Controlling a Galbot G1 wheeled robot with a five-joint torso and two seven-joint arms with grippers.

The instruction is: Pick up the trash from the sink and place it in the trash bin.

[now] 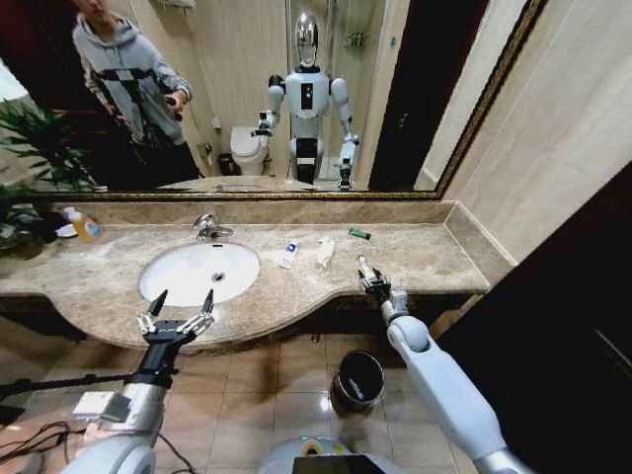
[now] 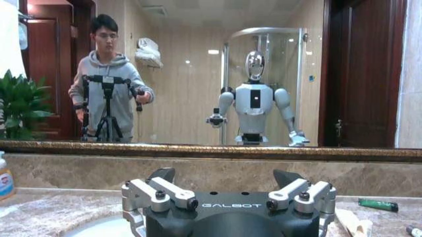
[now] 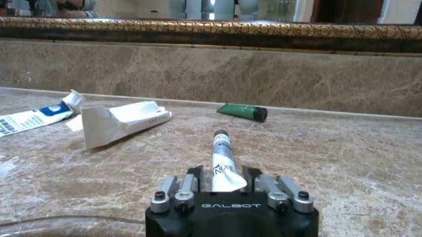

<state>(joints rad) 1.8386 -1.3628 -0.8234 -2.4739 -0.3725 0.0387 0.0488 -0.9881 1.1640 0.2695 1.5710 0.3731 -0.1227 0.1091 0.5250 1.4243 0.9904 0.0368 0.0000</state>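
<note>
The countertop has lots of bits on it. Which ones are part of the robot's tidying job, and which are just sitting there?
Part of the job:
- white tube, between the right gripper's closing fingers
- crumpled white wrapper
- white sachet with blue mark
- dark-green stick
- trash bin on the floor
- sink

Just lying about:
- orange-yellow bottle
- chrome tap
- plant

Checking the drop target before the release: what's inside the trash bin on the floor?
From the head view, the trash bin shows a dark interior with no item that can be made out. Its bottom is in shadow, so anything small lying there cannot be ruled out.
</note>
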